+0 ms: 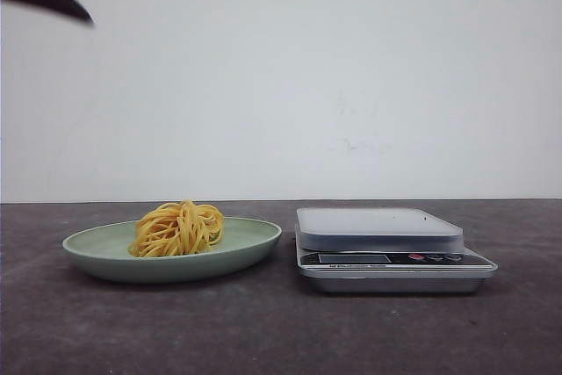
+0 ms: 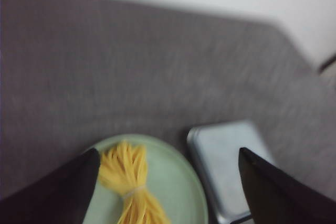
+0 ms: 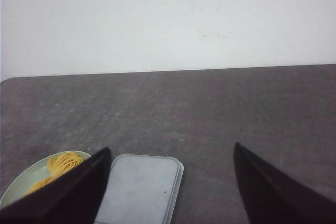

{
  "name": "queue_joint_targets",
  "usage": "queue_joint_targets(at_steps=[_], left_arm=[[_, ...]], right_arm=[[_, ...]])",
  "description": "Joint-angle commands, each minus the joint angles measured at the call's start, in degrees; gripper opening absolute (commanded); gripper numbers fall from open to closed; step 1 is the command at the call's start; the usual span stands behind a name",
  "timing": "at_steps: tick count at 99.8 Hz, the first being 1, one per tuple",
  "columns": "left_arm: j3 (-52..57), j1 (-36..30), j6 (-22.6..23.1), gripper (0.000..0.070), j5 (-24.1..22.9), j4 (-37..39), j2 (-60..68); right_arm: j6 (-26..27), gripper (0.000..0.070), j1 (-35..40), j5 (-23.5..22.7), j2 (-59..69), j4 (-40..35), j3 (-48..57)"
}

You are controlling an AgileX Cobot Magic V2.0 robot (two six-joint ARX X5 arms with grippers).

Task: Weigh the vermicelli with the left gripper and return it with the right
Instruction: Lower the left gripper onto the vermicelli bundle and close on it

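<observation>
Vermicelli (image 1: 177, 228) sits on the green plate (image 1: 250, 248), beside the scale (image 1: 386, 248). Left gripper (image 2: 168, 166) hangs spread wide above it. Right gripper (image 3: 172, 163) is spread too, empty.

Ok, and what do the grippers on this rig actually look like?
Only the fingers show. Both the left gripper and right gripper have plain dark, nearly black fingers tapering to blunt wedge tips. No markings, cables or pads are visible; the left view is blurred.
</observation>
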Motion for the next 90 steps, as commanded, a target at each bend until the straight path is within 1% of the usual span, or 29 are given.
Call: queue_joint_targets(at_steps=[1,12,21,23,30,40,55,76,90], left_arm=[[2.9,-1.4,0.9,0.0509,-1.4,-0.1,4.6],[5.5,-3.9,0.9,0.0495,-3.6,-1.6,11.9],[6.3,-5.7,1.1,0.0386,-5.2,-1.7,16.7],[6.3,-6.0,1.1,0.0379,-6.0,-1.7,17.5],[6.3,-7.4,1.1,0.0382,-7.9,-1.9,20.5],[6.3,-8.7,1.1,0.0383,-8.2,-2.4,24.1],[6.3,-10.3,1.8,0.0384,-10.6,-3.1,27.6],[6.3,-11.1,1.6,0.0385,-11.2,-5.3,30.1],[6.3,-11.2,1.6,0.0386,-12.1,-4.9,30.2]], right_arm=[[-0.7,0.047,0.0,-0.2,0.2,0.5,0.9],[-0.7,0.047,0.0,-0.3,0.2,0.2,0.9],[-0.9,0.047,0.0,-0.2,0.2,-0.3,0.9],[-1.2,0.047,0.0,-0.2,0.2,-0.4,0.9],[-1.7,0.047,0.0,-0.1,0.2,-0.9,0.9],[-2.0,0.047,0.0,-0.1,0.2,-1.6,0.9],[-2.2,0.047,0.0,-0.1,0.2,-3.0,0.9],[-2.2,0.047,0.0,-0.2,0.2,-4.0,0.9],[-2.1,0.047,0.0,-0.3,0.1,-4.1,1.0]])
